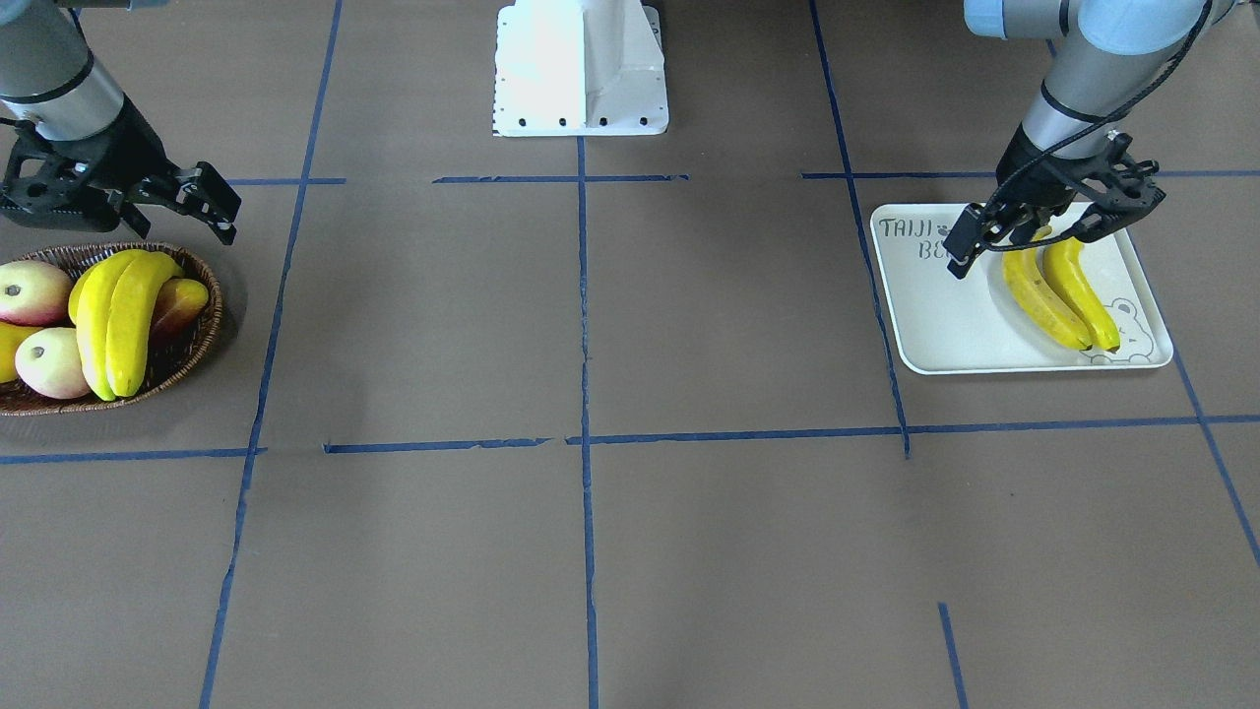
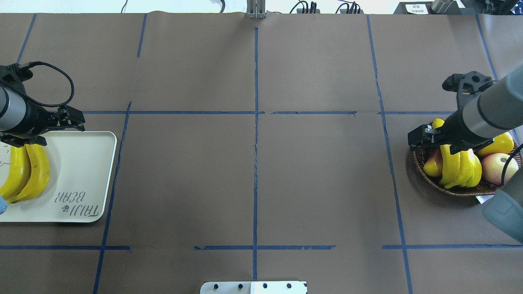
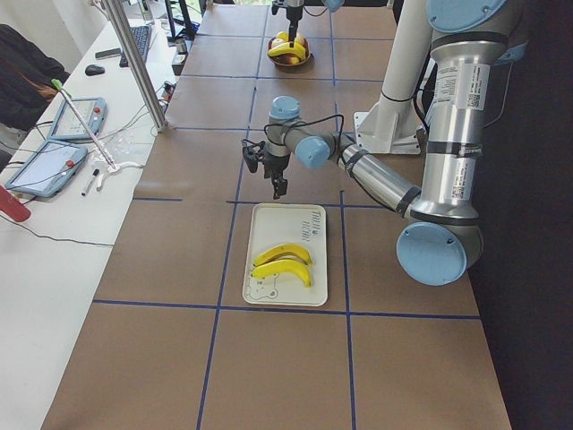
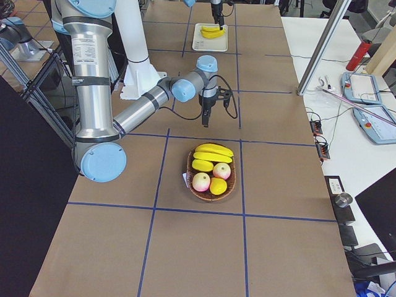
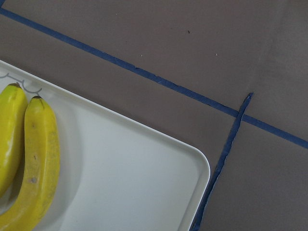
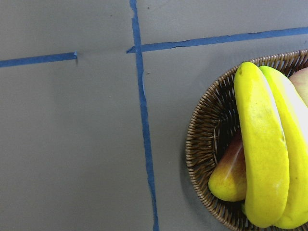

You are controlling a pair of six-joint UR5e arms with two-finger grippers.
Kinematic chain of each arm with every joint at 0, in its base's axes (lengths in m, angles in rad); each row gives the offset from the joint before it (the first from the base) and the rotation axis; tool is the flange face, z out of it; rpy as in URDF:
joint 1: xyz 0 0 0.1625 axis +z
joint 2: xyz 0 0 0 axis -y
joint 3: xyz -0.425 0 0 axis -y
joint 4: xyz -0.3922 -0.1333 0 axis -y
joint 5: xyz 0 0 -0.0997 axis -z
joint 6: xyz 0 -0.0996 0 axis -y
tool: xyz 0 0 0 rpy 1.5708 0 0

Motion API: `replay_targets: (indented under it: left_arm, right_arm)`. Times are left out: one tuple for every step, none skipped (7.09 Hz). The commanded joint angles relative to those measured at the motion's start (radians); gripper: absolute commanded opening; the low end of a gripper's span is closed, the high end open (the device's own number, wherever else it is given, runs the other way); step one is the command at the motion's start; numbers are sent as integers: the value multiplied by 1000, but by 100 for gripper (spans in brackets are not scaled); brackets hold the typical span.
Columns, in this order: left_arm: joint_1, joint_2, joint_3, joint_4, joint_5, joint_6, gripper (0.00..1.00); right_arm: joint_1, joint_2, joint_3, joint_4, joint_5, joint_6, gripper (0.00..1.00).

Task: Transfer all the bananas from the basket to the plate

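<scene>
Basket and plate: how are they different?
The basket is brown, woven and oval; the plate is cream, smooth and rectangular. The basket holds bananas among other fruit; the plate holds only bananas. The basket holds three bananas, the plate two.

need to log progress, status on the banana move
Both open, empty: left hand over plate edge, right hand beside basket. Two bananas on plate, three bananas in basket. Other fruit alongside, none on top.
</scene>
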Motion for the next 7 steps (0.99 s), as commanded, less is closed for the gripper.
replay_targets:
  left_arm:
    - [0, -2, 3, 0, -1, 0, 100]
    - [0, -2, 4, 0, -1, 0, 100]
    - [0, -4, 6, 0, -1, 0, 100]
    - [0, -5, 6, 0, -1, -2, 100]
    - [0, -5, 3, 0, -1, -2, 100]
    - [0, -5, 3, 0, -1, -2, 100]
    - [0, -7, 1, 0, 0, -2, 100]
  right_arm:
    - [-90, 74, 2, -216, -152, -1, 100]
    - [-101, 69, -10, -223, -186, -2, 100]
    - [-106, 69, -44, -223, -198, -3, 100]
    - [-115, 71, -80, -220, -213, -6, 100]
    - [-129, 71, -97, -217, -286, -40, 100]
    - [-123, 57, -101, -217, -295, -91, 100]
    - [-124, 48, -105, -215, -295, -95, 100]
